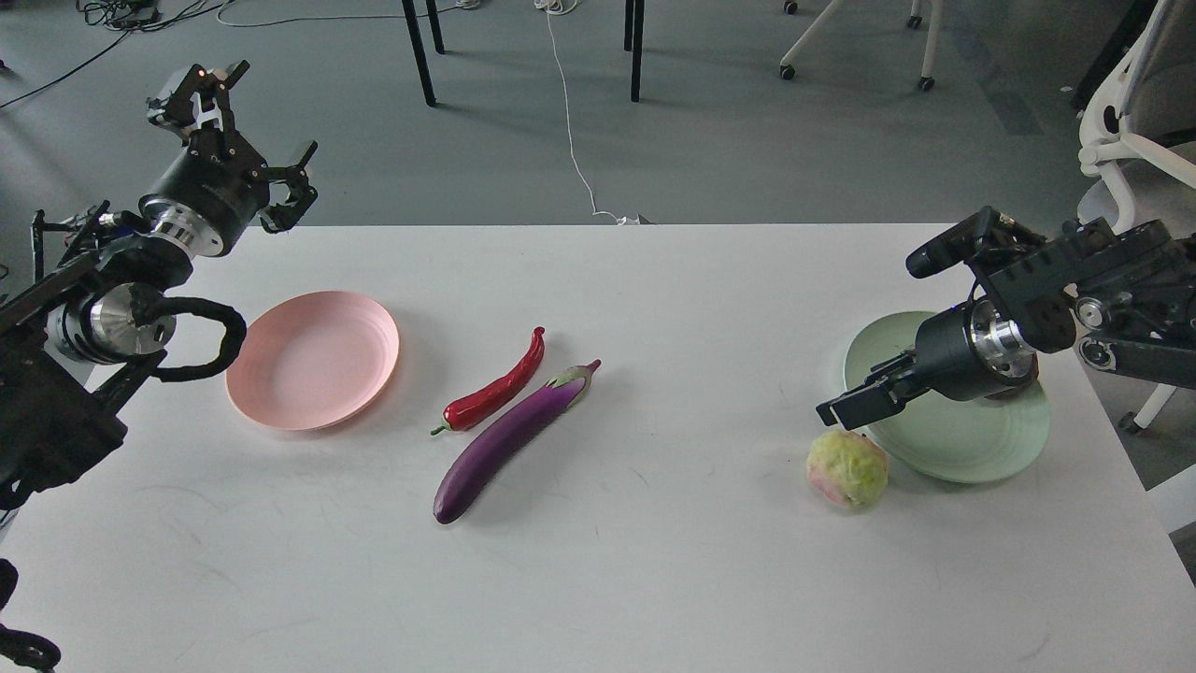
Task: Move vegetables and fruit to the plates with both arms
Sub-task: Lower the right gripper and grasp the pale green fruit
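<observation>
The purple eggplant [509,439] and the red chili [495,393] lie side by side at the table's middle. The pale pink plate [313,360] is bare at the left. The mint green plate [972,449] is at the right. The pomegranate [1017,392] lies on it, almost hidden behind my right wrist. The bumpy yellow-green fruit [847,467] sits on the table beside the green plate's left rim. My right gripper [860,400] is open and empty, just above that fruit. My left gripper [245,136] is open and empty, raised beyond the table's far left corner.
The white table [654,579] ends close behind the left gripper and right of the green plate. Chair and table legs [635,47], a white cable [570,121] and a white chair [1131,112] stand on the grey floor beyond.
</observation>
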